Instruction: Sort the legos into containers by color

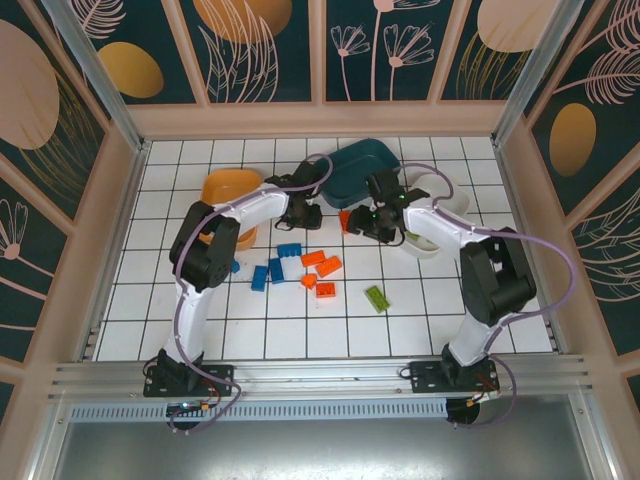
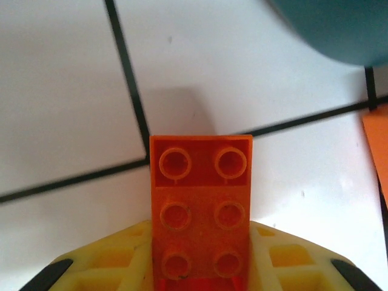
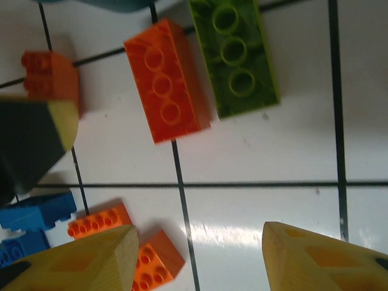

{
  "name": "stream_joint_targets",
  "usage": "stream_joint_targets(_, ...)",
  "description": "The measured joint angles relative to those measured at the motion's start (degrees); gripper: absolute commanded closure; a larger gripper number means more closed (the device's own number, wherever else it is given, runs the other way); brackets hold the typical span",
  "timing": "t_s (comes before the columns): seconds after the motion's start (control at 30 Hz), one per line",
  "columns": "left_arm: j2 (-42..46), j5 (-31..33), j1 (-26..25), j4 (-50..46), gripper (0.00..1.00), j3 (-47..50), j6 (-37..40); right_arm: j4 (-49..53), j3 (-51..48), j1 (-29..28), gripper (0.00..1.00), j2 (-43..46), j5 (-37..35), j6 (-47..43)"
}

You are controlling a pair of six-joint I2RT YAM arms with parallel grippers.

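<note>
My left gripper point(image 2: 201, 242) is shut on an orange-red lego point(image 2: 201, 182), its yellow fingers pressed to both long sides, just above the white tiles near the teal container point(image 2: 339, 30). From above, that gripper point(image 1: 308, 215) sits between the orange container point(image 1: 226, 186) and the teal container point(image 1: 360, 168). My right gripper point(image 1: 375, 222) stands open beside the white container point(image 1: 440, 190). Nothing is between its fingers point(image 3: 91, 260). Ahead of it lie an orange lego point(image 3: 167, 79) and a green lego point(image 3: 233, 54). Loose blue point(image 1: 289, 251), orange point(image 1: 329, 265) and green point(image 1: 377, 297) legos lie mid-table.
Wooden walls fence the tiled table on three sides. The two arms' grippers are close together at the table's back middle, with the left one's dark finger point(image 3: 30, 145) at the left of the right wrist view. Blue legos point(image 3: 36, 209) and orange legos point(image 3: 100, 219) lie near the right gripper's left finger.
</note>
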State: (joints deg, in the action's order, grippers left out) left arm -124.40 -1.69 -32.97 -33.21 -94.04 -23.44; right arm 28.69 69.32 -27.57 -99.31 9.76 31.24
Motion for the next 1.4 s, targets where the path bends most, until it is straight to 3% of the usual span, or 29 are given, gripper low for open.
stream_joint_targets(0.3,17.1,1.1,1.2,-4.7,0.72,3.6,-1.5,1.0,9.1,-1.7,0.44,-9.6,-2.9,-4.2)
stream_joint_targets(0.5,25.0,2.6,8.7,-5.7,0.71,9.8,-1.9,1.8,11.4,-3.2,0.44,-12.3,-4.3,-5.3)
stream_joint_targets(0.7,25.5,4.6,16.1,-7.1,0.7,16.3,-1.9,1.9,11.4,-3.6,0.44,-12.3,-4.5,-5.4)
stream_joint_targets(1.07,25.4,6.3,22.5,-6.4,0.68,19.8,-1.5,2.1,12.5,-5.4,0.44,-13.5,-5.6,-6.0)
stream_joint_targets(1.23,24.0,6.2,23.0,-5.5,0.58,21.1,-0.9,2.8,14.2,-5.4,0.44,-14.7,-6.6,-7.0)
stream_joint_targets(1.3,23.1,5.9,23.0,-5.2,0.46,21.4,-0.7,3.5,15.5,-5.4,0.44,-15.4,-7.4,-7.2)
stream_joint_targets(1.4,22.3,5.3,23.0,-4.7,0.42,21.4,-0.7,4.1,15.9,-5.4,0.44,-15.5,-8.6,-7.5)
